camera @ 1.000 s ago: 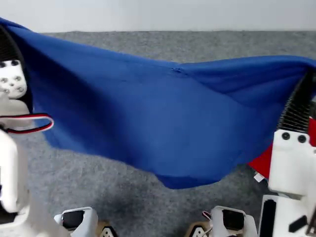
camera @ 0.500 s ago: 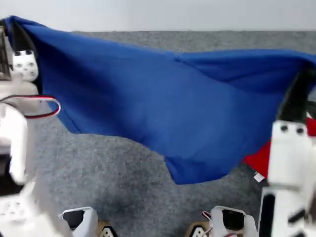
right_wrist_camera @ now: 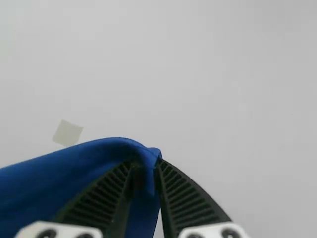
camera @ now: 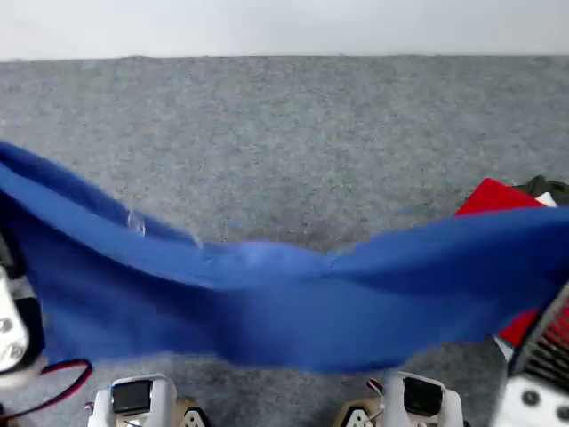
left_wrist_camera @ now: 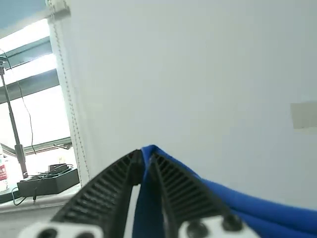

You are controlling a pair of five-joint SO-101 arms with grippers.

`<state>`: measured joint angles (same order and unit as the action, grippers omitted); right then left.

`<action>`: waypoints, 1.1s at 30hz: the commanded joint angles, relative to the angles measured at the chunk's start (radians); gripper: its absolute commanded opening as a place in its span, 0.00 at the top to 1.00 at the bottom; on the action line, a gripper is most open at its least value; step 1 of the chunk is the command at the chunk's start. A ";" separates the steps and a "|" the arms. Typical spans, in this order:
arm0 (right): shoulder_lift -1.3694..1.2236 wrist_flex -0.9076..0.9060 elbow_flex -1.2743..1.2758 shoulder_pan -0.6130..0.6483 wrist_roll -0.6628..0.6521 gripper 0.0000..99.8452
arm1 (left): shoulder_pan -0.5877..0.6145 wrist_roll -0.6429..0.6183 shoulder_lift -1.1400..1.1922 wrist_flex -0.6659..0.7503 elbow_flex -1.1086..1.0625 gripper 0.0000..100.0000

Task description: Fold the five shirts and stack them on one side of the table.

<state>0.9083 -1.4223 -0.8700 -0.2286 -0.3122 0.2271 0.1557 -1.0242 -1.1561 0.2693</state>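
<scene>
A blue shirt [camera: 284,307] hangs stretched in the air across the near side of the grey table, sagging in the middle. My left gripper [left_wrist_camera: 146,159] is shut on one end of the blue shirt [left_wrist_camera: 247,208], pointing up toward a white wall. My right gripper [right_wrist_camera: 147,166] is shut on the other end of the blue shirt [right_wrist_camera: 59,178], also raised toward the wall. In the high view the left arm [camera: 13,329] shows at the left edge and the right arm [camera: 542,374] at the lower right corner. A red shirt [camera: 493,197] lies at the table's right side, partly behind the blue cloth.
The grey table [camera: 293,142] stretches bare behind the shirt up to the white wall. Both arm bases [camera: 133,400] [camera: 418,400] stand at the near edge. A dark item [camera: 549,187] lies beside the red shirt at the right edge.
Both arms pulled back toward the near edge with the blue shirt. The cloth, which covered the far half of the table, now hangs low near the bases, uncovering the table and more of the red shirt.
</scene>
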 commanded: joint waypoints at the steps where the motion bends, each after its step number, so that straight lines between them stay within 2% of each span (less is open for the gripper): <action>1: -0.001 -0.005 -0.014 -0.035 0.015 0.99 | -0.002 0.008 -0.003 -0.026 0.002 0.99; 6: -0.030 -0.031 0.074 -0.033 0.015 0.99 | -0.002 0.009 0.000 -0.008 -0.119 0.99; 11: -0.117 -0.024 0.227 -0.022 0.017 0.99 | -0.002 0.009 -0.002 0.071 -0.312 0.99; 15: -0.220 -0.024 0.348 0.117 0.011 0.99 | 0.034 0.009 -0.002 0.189 -0.512 0.99; 20: -0.374 0.039 0.493 0.263 0.012 0.99 | 0.092 0.008 0.002 0.443 -0.809 0.99; 27: -0.621 0.271 0.589 0.286 0.037 0.99 | 0.091 0.008 0.124 0.901 -1.162 0.99; 30: -0.719 0.361 0.585 0.286 0.060 0.99 | 0.094 0.009 0.275 1.103 -1.214 0.99; 33: -0.806 0.453 0.585 0.286 0.089 0.99 | 0.098 0.011 0.443 1.231 -1.184 0.99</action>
<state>0.1519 -1.0587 -0.2777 0.0568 -0.2539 0.3099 0.1527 -0.7081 -0.0667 -0.9413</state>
